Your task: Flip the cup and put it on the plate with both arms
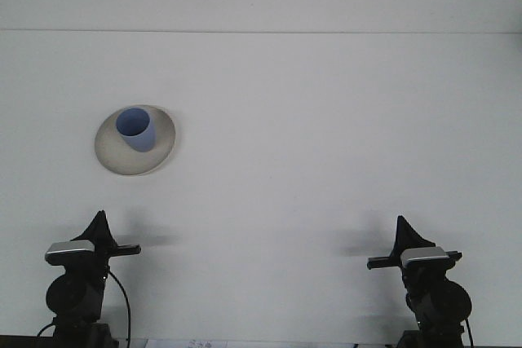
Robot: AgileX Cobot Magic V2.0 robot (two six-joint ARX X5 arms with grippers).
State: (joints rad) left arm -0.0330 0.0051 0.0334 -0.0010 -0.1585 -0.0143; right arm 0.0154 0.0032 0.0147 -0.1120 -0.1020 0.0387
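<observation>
**Supervisor:** Report the table (326, 136).

**Operator:** I see a white surface. The plate (114, 156) lies left of centre, with the blue cup (135, 129) standing on it, mouth up.

**Supervisor:** And the claws?

**Operator:** The left gripper (99, 219) and right gripper (402, 224) sit at the near edge, well apart from the plate, gripping nothing. Both are nearly shut.

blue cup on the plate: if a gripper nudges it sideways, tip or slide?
Probably tips: the blue cup stands upright, mouth up, taller than its base and narrowing downward. It looks like thin plastic, so likely light and easily shoved. It sits on the plate, whose smooth, dished surface may let it slide toward the middle first.
</observation>
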